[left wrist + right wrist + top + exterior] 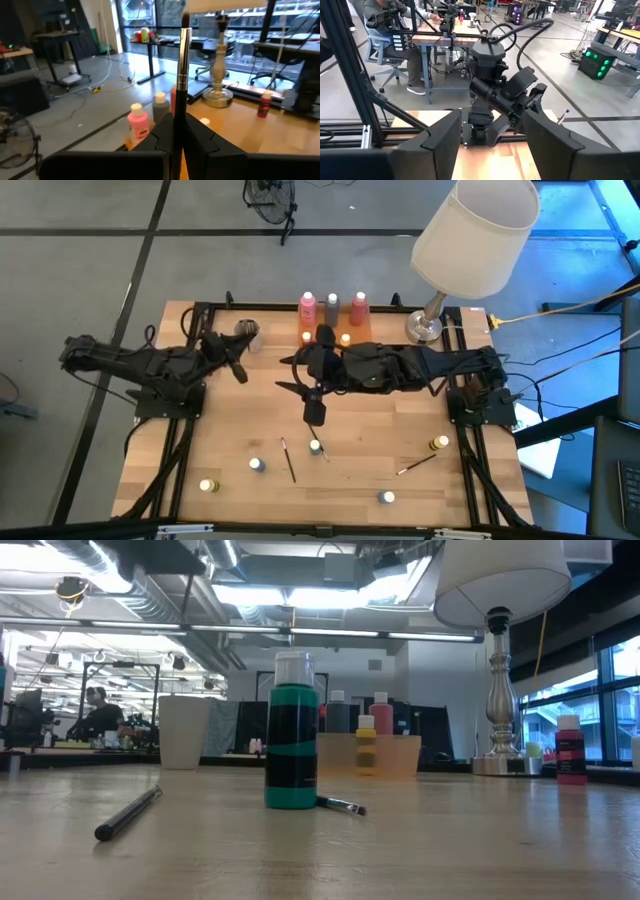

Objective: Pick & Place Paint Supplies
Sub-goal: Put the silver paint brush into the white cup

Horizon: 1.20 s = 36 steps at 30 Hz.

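The left gripper [177, 131] is clamped on a thin dark brush with a silver ferrule [182, 60], which stands upright between the two dark fingers; in the overhead view this gripper [237, 367] sits at the back left of the light wooden table [380, 420], just beside a beige cup [247, 331]. The right gripper [492, 131] has its fingers partly open with nothing between them, and faces the left arm [495, 85] across the table; from above it [314, 408] reaches over the table's middle. At the back edge a flat orange tray [352, 332] holds two pink bottles with white caps [307, 307] and a grey bottle with a white cap [332, 304] between them. A white-shaded lamp on a silver base [470, 230] stands just beside the tray. On the front half of the table lie three more thin dark brushes [287, 460] among several small lidded pots [256, 465]. From table height, a green bottle with a white cap [291, 730] stands nearest, with a brush [128, 813] lying on either side of it.
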Motion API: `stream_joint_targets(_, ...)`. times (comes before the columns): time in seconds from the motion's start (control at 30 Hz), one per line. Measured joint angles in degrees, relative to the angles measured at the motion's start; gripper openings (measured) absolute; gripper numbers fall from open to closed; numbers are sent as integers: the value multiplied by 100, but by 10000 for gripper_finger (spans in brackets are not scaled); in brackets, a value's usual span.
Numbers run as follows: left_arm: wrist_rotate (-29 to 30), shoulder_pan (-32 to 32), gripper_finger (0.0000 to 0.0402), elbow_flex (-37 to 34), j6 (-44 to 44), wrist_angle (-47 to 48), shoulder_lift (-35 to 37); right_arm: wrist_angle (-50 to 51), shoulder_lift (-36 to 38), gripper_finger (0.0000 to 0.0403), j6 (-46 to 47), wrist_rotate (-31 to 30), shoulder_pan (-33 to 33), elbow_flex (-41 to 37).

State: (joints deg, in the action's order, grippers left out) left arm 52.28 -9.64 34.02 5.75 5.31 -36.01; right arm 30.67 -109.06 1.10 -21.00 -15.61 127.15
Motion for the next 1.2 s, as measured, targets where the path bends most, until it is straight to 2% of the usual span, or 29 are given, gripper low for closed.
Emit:
stream_joint_targets(0.27,-1246,1389,14,0,73,90,70,-4,0,203,-2,1,3,0)
stream_joint_targets(0.47,-2421,2480,14,-27,182,47,94,-4,0,199,-2,1,58,0)
stream_joint_targets(0.63,-3084,2903,14,-735,453,-962,255,0,-2,199,-2,1,67,0)
stream_joint_targets(0.9,-2827,2925,14,-1822,478,-1692,748,26,-2,199,-44,-162,67,0)
stream_joint_targets(1.2,-2145,3053,14,-1961,-418,-2072,837,-50,-2,198,-42,-192,165,0)
